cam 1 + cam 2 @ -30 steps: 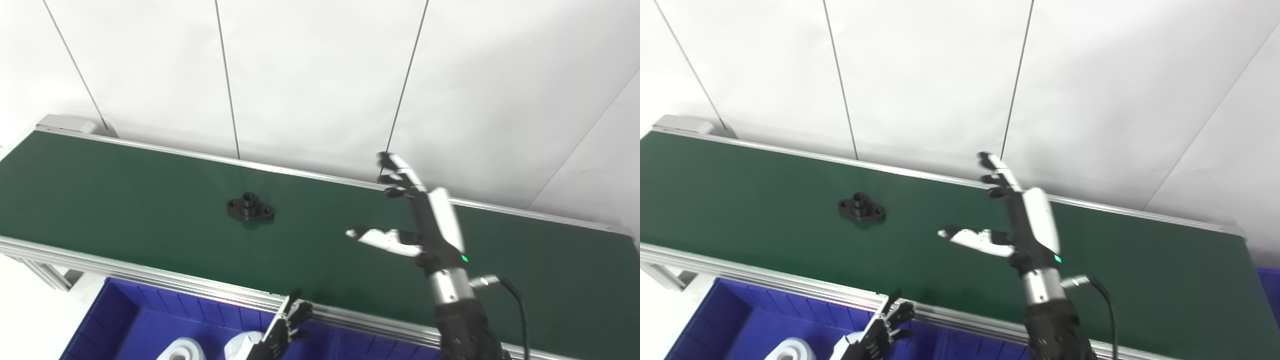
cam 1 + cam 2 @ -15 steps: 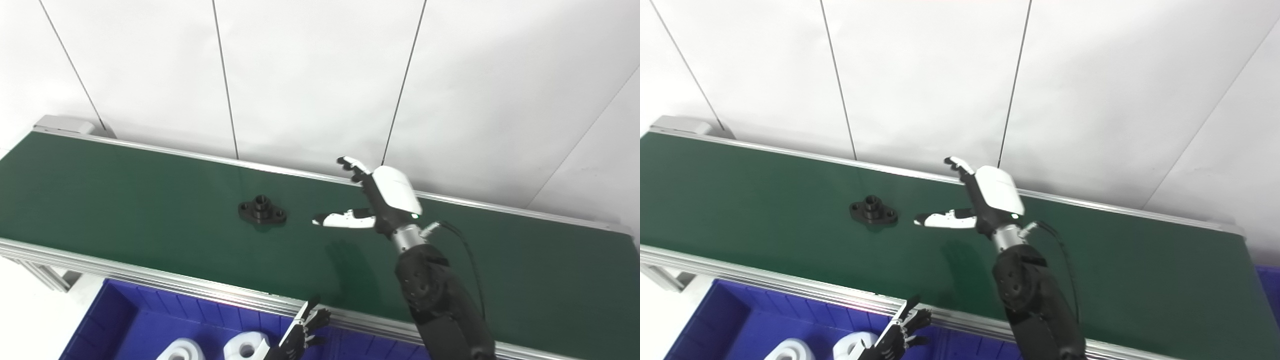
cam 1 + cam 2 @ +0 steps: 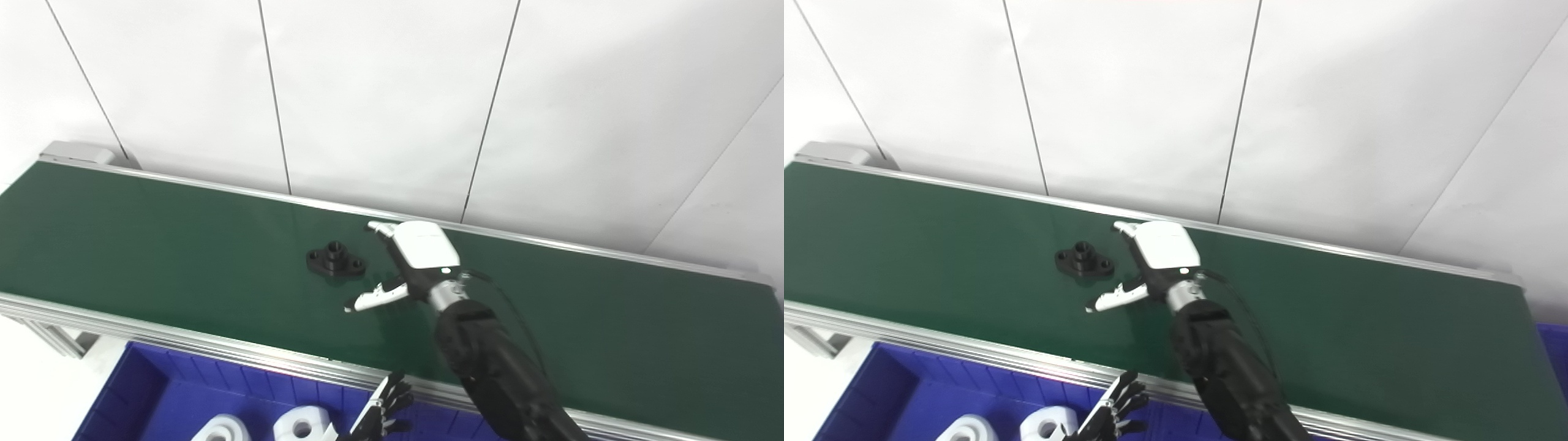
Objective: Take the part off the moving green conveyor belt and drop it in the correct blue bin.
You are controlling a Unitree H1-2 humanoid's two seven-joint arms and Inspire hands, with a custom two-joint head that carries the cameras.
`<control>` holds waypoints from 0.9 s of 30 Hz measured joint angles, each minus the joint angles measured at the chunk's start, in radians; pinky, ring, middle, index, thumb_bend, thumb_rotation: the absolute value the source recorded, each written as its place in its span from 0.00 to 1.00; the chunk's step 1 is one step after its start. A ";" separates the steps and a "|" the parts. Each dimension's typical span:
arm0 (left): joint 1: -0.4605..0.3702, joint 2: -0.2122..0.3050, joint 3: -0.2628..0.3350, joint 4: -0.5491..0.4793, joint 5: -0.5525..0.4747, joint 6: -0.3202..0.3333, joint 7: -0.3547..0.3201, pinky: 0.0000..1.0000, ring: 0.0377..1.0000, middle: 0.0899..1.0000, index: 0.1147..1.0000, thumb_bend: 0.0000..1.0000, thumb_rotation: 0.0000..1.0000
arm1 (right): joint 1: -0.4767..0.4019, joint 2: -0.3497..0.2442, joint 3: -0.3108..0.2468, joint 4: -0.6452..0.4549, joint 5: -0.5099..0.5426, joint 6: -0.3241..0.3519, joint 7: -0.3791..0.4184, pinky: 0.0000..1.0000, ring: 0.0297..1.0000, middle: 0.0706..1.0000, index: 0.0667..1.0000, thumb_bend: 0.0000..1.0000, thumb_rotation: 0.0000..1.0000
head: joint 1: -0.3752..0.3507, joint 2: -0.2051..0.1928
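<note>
A: Why's the right hand (image 3: 409, 257) spread open like that, holding nothing?

B: Prob. to bracket the part (image 3: 335, 261), which sits on the green belt (image 3: 153, 245) just beside its fingers, not touching. Matte black flange, 2 lugs, raised hub

A: Left hand (image 3: 384, 410)?

B: Over the blue bin (image 3: 159, 392) w/ 2 glossy white pieces (image 3: 263, 427); fingers apart, empty

Behind everything stands a white panelled wall (image 3: 380, 92), its panels split by thin dark seams (image 3: 274, 98) that run top to bottom at a slight slant. At the far left end, a small grey box (image 3: 76, 152) sits against the wall; it may be a motor housing, though the view is too poor to tell.
</note>
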 measured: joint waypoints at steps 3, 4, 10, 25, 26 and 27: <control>0.007 0.000 -0.002 -0.020 0.008 0.005 0.001 0.81 0.93 0.98 0.99 0.82 0.69 | -0.052 0.028 0.010 0.044 -0.019 0.021 0.000 0.60 0.73 0.86 0.84 1.00 0.66 | 0.006 0.002; 0.009 0.000 -0.002 -0.027 0.010 0.009 0.001 0.81 0.93 0.98 0.99 0.82 0.69 | -0.064 0.035 0.015 0.062 -0.022 0.023 -0.001 0.60 0.73 0.86 0.84 1.00 0.65 | 0.008 0.002; 0.020 -0.001 -0.003 -0.040 0.015 0.018 0.013 0.80 0.91 0.98 0.98 0.84 0.69 | -0.082 0.046 0.053 0.162 -0.029 0.023 0.000 0.57 0.72 0.85 0.85 1.00 0.64 | 0.014 0.000; 0.025 -0.001 -0.012 -0.039 0.014 0.014 0.049 0.79 0.91 0.96 0.96 0.85 0.69 | -0.106 0.046 0.058 0.235 -0.014 0.025 -0.001 0.28 0.37 0.48 0.71 0.83 0.40 | 0.040 0.012; 0.025 -0.001 -0.013 -0.040 0.014 0.014 0.051 0.79 0.91 0.96 0.96 0.85 0.69 | -0.106 0.048 0.056 0.243 -0.008 0.028 0.000 0.24 0.31 0.41 0.69 0.80 0.33 | 0.040 0.014; 0.026 -0.001 -0.013 -0.040 0.014 0.014 0.052 0.80 0.91 0.96 0.96 0.85 0.68 | -0.105 0.050 0.053 0.250 0.003 0.030 0.002 0.15 0.20 0.27 0.64 0.75 0.18 | 0.040 0.015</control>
